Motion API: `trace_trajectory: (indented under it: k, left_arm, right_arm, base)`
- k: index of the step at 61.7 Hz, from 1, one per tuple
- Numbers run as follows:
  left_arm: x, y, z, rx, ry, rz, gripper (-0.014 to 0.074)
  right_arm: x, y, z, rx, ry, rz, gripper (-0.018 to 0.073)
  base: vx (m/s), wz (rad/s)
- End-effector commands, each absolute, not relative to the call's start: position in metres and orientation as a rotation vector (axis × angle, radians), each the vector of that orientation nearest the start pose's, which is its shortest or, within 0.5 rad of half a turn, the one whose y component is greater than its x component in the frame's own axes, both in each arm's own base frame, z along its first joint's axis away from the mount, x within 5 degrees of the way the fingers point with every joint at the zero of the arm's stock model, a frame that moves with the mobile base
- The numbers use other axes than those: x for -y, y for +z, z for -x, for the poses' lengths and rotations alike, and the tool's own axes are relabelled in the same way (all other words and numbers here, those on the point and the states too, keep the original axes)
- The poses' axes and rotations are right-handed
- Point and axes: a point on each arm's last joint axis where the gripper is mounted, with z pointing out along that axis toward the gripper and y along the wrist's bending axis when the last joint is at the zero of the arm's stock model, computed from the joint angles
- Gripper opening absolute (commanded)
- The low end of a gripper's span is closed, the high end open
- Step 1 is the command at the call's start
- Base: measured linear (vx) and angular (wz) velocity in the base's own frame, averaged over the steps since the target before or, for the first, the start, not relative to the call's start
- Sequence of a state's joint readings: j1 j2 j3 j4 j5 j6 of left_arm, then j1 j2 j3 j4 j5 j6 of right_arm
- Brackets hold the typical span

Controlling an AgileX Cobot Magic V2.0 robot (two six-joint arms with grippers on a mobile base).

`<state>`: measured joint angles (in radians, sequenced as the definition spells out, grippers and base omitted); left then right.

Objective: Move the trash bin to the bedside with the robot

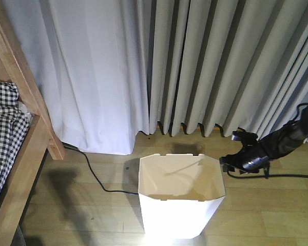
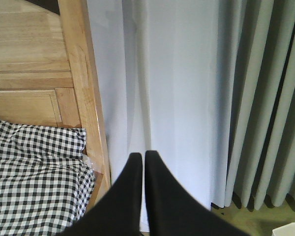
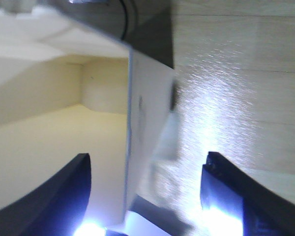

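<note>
Trash bin (image 1: 180, 197) stands upright on the wood floor (image 1: 267, 210), near the curtain (image 1: 143, 66), well apart from the bedside (image 1: 20, 154) at left. Right gripper (image 3: 145, 184) is spread wide, straddling the bin's right wall, one finger inside, one outside; likely set to pinch the rim for dragging. Left gripper (image 2: 142, 162) is closed, empty, idle beside the bed.

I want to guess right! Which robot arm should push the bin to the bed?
The right. Its end effector is open, straddling the trash bin wall. The left end effector is shut, pointing towards the curtain.
</note>
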<state>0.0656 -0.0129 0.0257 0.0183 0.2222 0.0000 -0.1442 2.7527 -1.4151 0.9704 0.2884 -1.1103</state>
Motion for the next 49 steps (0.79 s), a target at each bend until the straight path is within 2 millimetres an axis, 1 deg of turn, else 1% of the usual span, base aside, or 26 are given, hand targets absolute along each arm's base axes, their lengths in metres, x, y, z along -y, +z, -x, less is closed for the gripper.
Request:
trace_trajectory:
  k: [1,2,5,8,9,15,25,31,35,42,49]
  left_arm:
    - [-0.004,0.186,-0.056,-1.652,0.062,0.045,-0.0006]
    - [-0.004,0.186,-0.056,-1.652,0.062,0.045,-0.0006]
    - [-0.004,0.186,-0.056,-1.652,0.062,0.045,-0.0006]
    - [-0.004,0.186,-0.056,-1.652,0.062,0.045,-0.0006]
    - [-0.004,0.186,-0.056,-1.652,0.062,0.045,-0.0006]
    - [-0.004,0.186,-0.056,-1.652,0.062,0.045,-0.0006]
    - [-0.004,0.186,-0.056,-1.652,0.062,0.045,-0.0006]
    - [-0.004,0.186,-0.056,-1.652,0.062,0.045,-0.0006]
    - [-0.004,0.186,-0.056,-1.652,0.062,0.045,-0.0006]
    - [-0.004,0.186,-0.056,-1.652,0.062,0.045,-0.0006]
    - [-0.004,0.186,-0.056,-1.652,0.062,0.045,-0.0006]
  right_arm:
    - [0.038,-0.064,-0.398,-2.835,0.227,0.144,0.0476]
    - [0.037,-0.06,-0.394,-2.838,0.225,0.154,0.0476]
    - [0.036,-0.038,-0.391,-2.811,0.2,0.184,0.0476]
    - [0.036,-0.019,-0.384,-2.797,0.173,0.191,0.0476]
    - [0.036,-0.009,-0.384,-2.778,0.159,0.192,0.0476]
    - [0.037,0.035,-0.371,-2.712,0.089,0.183,0.0476]
    - [0.036,0.103,-0.35,-2.582,0.018,0.219,0.0476]
    - [0.035,0.136,-0.336,-2.508,-0.014,0.246,0.0476]
    - [0.033,0.155,-0.324,-2.463,-0.027,0.246,0.0476]
    - [0.03,0.194,-0.302,-2.353,-0.062,0.243,0.0476]
    - [0.027,0.227,-0.278,-2.242,-0.09,0.24,0.0476]
  base:
    - [0.0,0.0]
    - [0.0,0.0]
    - [0.0,0.0]
    - [0.0,0.0]
    - [0.0,0.0]
    - [0.0,0.0]
    - [0.0,0.0]
    - [0.0,0.0]
    - [0.0,0.0]
    - [0.0,0.0]
    - [0.0,0.0]
